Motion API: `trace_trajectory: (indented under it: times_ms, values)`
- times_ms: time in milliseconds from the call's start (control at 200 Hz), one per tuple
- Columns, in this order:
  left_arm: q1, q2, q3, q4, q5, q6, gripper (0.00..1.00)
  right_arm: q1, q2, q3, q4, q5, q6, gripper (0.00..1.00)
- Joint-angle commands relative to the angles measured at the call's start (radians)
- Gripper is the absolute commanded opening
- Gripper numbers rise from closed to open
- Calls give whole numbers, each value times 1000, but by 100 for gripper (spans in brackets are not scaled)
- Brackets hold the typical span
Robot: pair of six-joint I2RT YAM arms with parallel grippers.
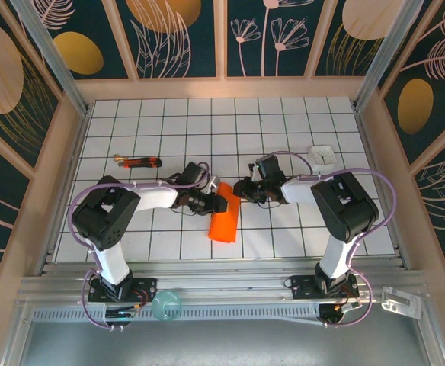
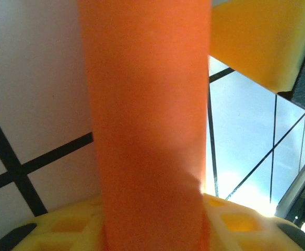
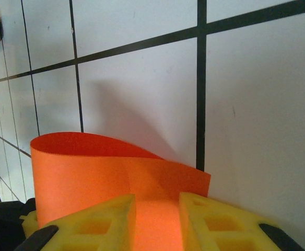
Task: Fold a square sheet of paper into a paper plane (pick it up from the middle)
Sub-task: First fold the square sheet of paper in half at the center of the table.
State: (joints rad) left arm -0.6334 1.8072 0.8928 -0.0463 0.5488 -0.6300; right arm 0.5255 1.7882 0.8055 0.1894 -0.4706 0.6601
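The square sheet of paper (image 1: 224, 221), bright orange-red, lies folded over in a narrow band at the middle of the grid table, its near end flat on the tiles. My left gripper (image 1: 222, 203) meets its middle from the left. In the left wrist view the paper (image 2: 147, 130) runs top to bottom across the gap of the left gripper (image 2: 152, 212), and the yellow fingers (image 2: 53, 230) stand apart on either side. My right gripper (image 1: 242, 189) comes in from the right. Its yellow fingers (image 3: 220, 219) stand apart over a curled flap of the paper (image 3: 90, 167), right gripper (image 3: 157, 201) open.
A thin red-and-black stick tool (image 1: 139, 161) lies at the back left. A small white square object (image 1: 323, 155) sits at the back right. A teal round thing (image 1: 166, 304) rests on the near rail. One yellow finger of the other gripper (image 2: 251, 42) is close above the paper.
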Motion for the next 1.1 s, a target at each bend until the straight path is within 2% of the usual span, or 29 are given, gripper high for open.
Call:
trace_trajectory:
  times_ms: [0,325,570,655,801,1091]
  values:
    - [23,19,-20,-111,-157,27,48,16,38,4,-32,29,-12,28]
    - [16,-53,-45,-90,-119,-28,64,34,42,-15,-15,38,9,26]
    - [-15,-69,-43,-109,-119,-40,67,39,44,-20,-13,44,13,26]
    - [-21,-69,-43,-112,-129,-44,65,39,45,-22,-11,46,12,26]
    - [-23,-67,-33,-137,-162,-33,52,39,39,-15,-13,44,10,26]
    - [-21,-53,-40,-120,-173,-33,41,38,4,8,-38,37,-25,29]
